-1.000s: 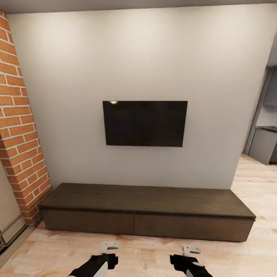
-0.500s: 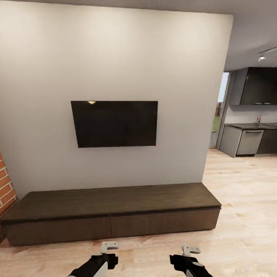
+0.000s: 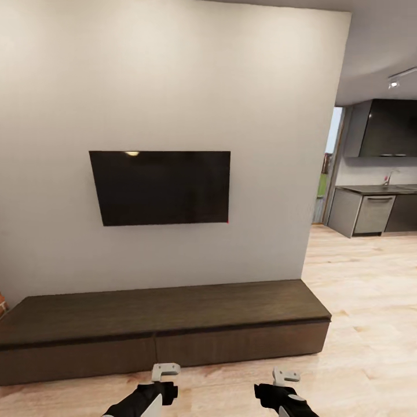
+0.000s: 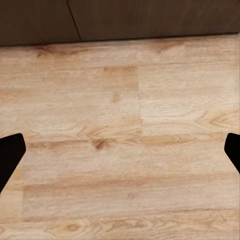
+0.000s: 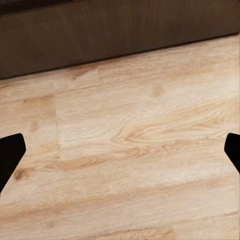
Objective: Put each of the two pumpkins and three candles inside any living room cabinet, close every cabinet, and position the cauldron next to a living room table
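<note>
The cabinet (image 3: 162, 315) is a long, low, dark brown console against the white wall, and its drawer fronts sit flush and shut. My left gripper (image 3: 165, 370) and right gripper (image 3: 285, 376) hang low in front of it over the plank floor. In the left wrist view the left gripper (image 4: 120, 155) is open over bare floor, with the cabinet front (image 4: 150, 17) just beyond. In the right wrist view the right gripper (image 5: 120, 155) is likewise open and empty, facing the cabinet front (image 5: 120, 30). The pumpkins, candles, cauldron and table are out of view.
A black TV (image 3: 161, 187) hangs on the wall above the console. A sliver of brick (image 3: 2, 302) shows at the far left. To the right, light wood floor (image 3: 370, 301) runs on to a kitchen with grey cabinets (image 3: 370, 213).
The whole view has swung to the right: the brick fireplace has slid almost out at the left and the kitchen has come in at the right. Both grippers keep their pose.
</note>
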{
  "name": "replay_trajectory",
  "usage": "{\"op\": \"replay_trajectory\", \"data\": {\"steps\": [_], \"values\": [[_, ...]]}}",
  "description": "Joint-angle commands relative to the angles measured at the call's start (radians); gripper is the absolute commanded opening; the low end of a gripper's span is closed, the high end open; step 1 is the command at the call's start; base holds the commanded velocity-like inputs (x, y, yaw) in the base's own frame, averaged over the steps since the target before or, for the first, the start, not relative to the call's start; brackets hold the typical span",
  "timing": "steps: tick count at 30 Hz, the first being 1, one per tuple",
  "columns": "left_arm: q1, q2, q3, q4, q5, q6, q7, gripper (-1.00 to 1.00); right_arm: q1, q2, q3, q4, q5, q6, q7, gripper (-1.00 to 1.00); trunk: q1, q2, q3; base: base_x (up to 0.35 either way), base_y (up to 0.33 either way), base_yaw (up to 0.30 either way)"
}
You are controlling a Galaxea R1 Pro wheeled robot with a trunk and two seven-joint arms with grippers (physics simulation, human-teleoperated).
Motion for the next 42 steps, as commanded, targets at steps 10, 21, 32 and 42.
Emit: {"op": "replay_trajectory", "data": {"steps": [10,21,32,42], "values": [[-0.001,0.002,-0.007,-0.002,0.018,0.005,0.007,1.00,-0.001,-0.001,0.008,-0.002,-0.007,0.001,-0.008,1.00,0.001,-0.001,-0.002,0.176,0.062,0.000],[-0.001,0.002,-0.006,-0.004,0.024,0.005,0.007,1.00,-0.001,0.008,0.008,-0.004,-0.002,0.001,-0.010,1.00,0.001,-0.001,-0.002,0.052,0.074,0.114],[-0.001,0.002,-0.005,-0.006,0.024,0.005,0.006,1.00,-0.001,0.009,0.004,-0.004,-0.006,0.001,-0.009,1.00,0.001,-0.001,-0.002,0.001,0.003,0.023],[-0.001,0.002,-0.005,-0.008,0.023,0.005,-0.002,1.00,-0.001,0.009,0.001,-0.003,-0.007,0.001,-0.008,1.00,0.005,-0.008,-0.005,0.000,0.000,0.000]]}}
